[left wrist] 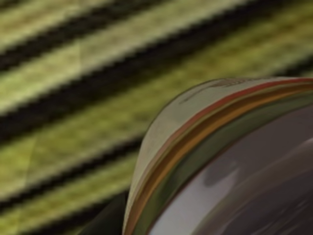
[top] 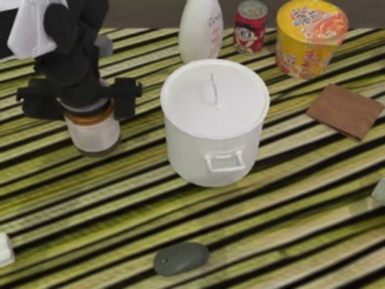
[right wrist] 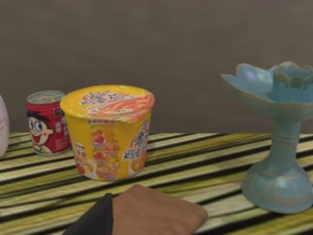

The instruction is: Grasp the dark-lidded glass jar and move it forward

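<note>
Your small glass jar with the dark lid, orange-brown band and white label (top: 93,129) stands on the striped green-and-black table (top: 252,241), toward its left edge and in the far half. The left gripper (top: 80,96) sits down over the lid from above, its black fingers (top: 125,96) spread to either side of the jar's top. From above I cannot tell whether the pads are actually pressing the glass; the left wrist view shows only the lid's rim (left wrist: 205,142) very close, so treat the grasp as likely but unconfirmed.

Make sure the clamp is firm before you move, keep the jar upright, and carry it straight. The big white lidded pot (top: 215,120) stands near on the jar's right, so don't drift that way. Ahead lies a grey oval stone-like object (top: 180,257) near the table's front edge, well apart. Your right arm is parked off the right side, looking at the yellow noodle cup (right wrist: 108,132).
</note>
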Motion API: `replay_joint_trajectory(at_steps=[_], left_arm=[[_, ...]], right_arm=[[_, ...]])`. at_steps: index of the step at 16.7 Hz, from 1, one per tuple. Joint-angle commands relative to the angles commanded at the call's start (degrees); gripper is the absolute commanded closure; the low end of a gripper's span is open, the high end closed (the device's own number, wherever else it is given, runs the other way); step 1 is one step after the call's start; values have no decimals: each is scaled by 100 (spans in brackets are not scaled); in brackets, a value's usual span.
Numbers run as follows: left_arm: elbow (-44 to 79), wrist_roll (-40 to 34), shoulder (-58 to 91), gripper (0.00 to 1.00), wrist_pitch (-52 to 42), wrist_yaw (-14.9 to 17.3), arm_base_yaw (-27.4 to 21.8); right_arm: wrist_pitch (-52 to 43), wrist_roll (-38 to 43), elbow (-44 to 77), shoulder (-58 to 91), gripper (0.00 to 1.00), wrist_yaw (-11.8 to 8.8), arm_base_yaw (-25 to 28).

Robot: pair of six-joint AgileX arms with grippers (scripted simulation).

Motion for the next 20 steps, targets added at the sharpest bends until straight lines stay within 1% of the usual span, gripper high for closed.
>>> replay_joint_trajectory(at_steps=[6,12,16,20], left_arm=[[-34,-26,19,100,31,-7,13],[-416,18,473,100,919,5,35],[-446,19,520,100,981,4,38],[-446,19,520,70,981,4,38]], right_arm=[[0,0,0,0,0,0,0],[0,0,0,0,0,0,0],[0,0,0,0,0,0,0],[0,0,0,0,0,0,0]])
